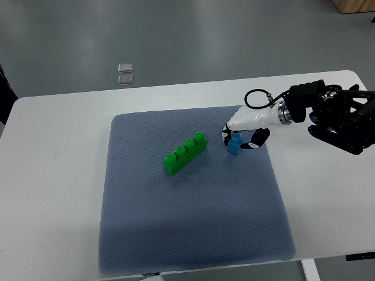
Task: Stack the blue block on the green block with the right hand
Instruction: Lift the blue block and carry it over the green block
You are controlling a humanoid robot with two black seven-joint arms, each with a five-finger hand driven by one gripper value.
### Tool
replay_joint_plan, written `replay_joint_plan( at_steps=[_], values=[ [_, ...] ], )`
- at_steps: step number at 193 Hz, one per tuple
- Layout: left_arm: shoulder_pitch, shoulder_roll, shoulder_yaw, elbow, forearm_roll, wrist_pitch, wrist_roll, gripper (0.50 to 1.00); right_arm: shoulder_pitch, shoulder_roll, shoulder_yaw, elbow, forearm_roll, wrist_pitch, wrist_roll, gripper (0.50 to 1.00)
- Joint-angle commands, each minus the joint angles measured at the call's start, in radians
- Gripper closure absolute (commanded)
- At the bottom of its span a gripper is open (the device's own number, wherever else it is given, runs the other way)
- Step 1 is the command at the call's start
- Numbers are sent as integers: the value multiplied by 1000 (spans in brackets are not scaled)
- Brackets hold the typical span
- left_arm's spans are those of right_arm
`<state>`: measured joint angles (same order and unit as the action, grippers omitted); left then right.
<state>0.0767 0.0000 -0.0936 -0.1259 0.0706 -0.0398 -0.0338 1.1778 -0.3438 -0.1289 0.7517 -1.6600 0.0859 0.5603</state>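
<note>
A long green block [185, 153] with a row of studs lies diagonally on the blue-grey mat [187, 234], near its middle. A small blue block [235, 144] stands to the right of it, near the mat's right edge. My right hand [241, 139] reaches in from the right, white with black fingertips. Its fingers curl around the blue block on both sides and grip it. The block sits low, at or just above the mat. The left arm is out of view.
The mat lies on a white table [58, 175]. Two small clear pieces [125, 73] lie on the grey floor beyond the table's far edge. My right arm's black forearm [340, 117] hangs over the table's right side.
</note>
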Motion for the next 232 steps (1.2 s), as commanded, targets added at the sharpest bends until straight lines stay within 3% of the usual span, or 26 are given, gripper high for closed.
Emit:
replay_joint_plan(
  at_steps=[1, 70, 112, 125, 154, 232],
  values=[
    [0, 0, 0, 0, 0, 0, 0, 500, 3, -3, 6, 0, 2, 2, 3, 901],
    [0, 0, 0, 0, 0, 0, 0, 500, 74, -3, 20, 14, 117, 21, 4, 901],
    [0, 0, 0, 0, 0, 0, 0, 500, 157, 78, 20, 15, 209, 124, -17, 901],
    [0, 0, 0, -1, 0, 0, 0, 500, 178, 101, 20, 15, 241, 140, -59, 901],
    [0, 0, 0, 0, 0, 0, 0, 500, 181, 138, 23, 15, 253, 140, -134, 901],
    [0, 0, 0, 0, 0, 1, 0, 500, 155, 149, 18, 55, 237, 97, -132, 901]
  ],
)
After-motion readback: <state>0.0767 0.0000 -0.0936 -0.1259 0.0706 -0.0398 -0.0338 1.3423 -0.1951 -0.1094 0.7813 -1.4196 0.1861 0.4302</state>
